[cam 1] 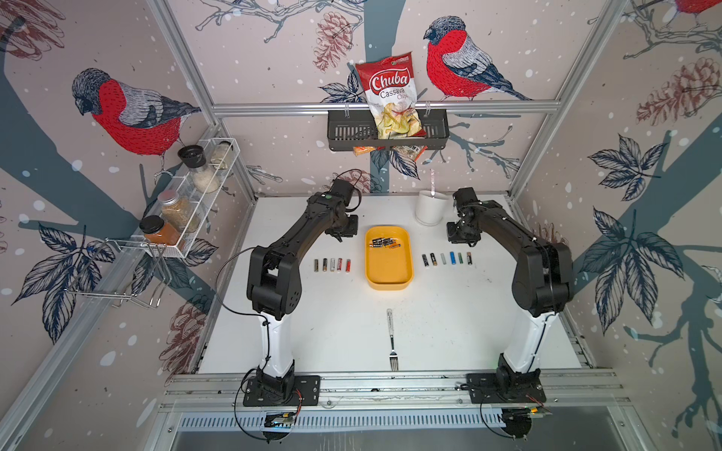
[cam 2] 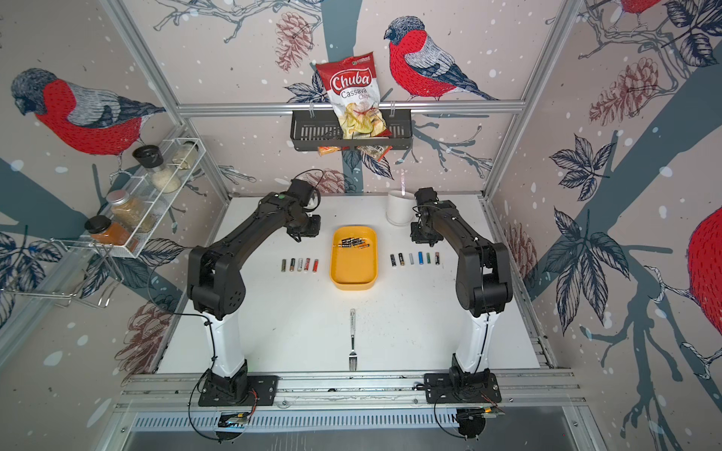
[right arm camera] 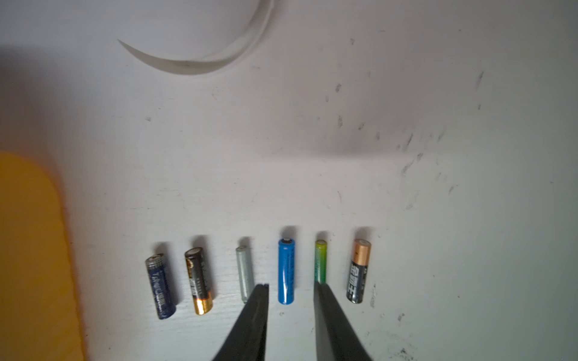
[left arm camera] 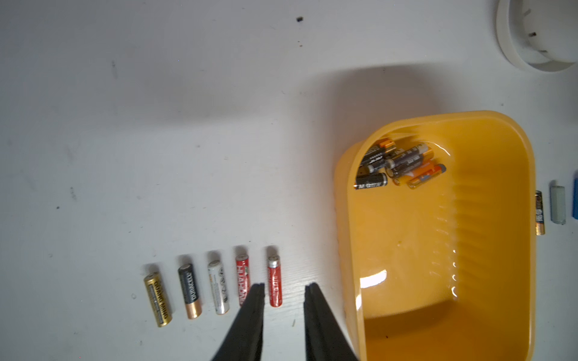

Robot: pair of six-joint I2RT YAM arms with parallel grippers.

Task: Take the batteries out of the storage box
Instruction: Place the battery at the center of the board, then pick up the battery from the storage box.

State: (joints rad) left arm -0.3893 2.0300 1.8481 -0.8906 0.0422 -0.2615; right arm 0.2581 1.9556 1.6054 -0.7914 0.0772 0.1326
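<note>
The yellow storage box (cam 1: 388, 269) lies mid-table, with several batteries (cam 1: 385, 243) piled in its far end, mostly black-and-copper and a few orange (left arm camera: 397, 164). Left of the box, several batteries (cam 1: 332, 264) lie in a row on the table. Another row of several (cam 1: 446, 259) lies to its right. My left gripper (left arm camera: 284, 286) hangs open over the left row, a red battery (left arm camera: 274, 281) showing on the table between its fingers. My right gripper (right arm camera: 290, 285) is open above the right row, over a blue battery (right arm camera: 286, 270). Neither holds anything.
A white cup (cam 1: 429, 207) stands behind the right row, close to my right wrist. A fork (cam 1: 392, 339) lies near the front edge. A black basket (cam 1: 344, 132) with a chip bag hangs on the back wall, and a spice rack (cam 1: 187, 203) on the left wall.
</note>
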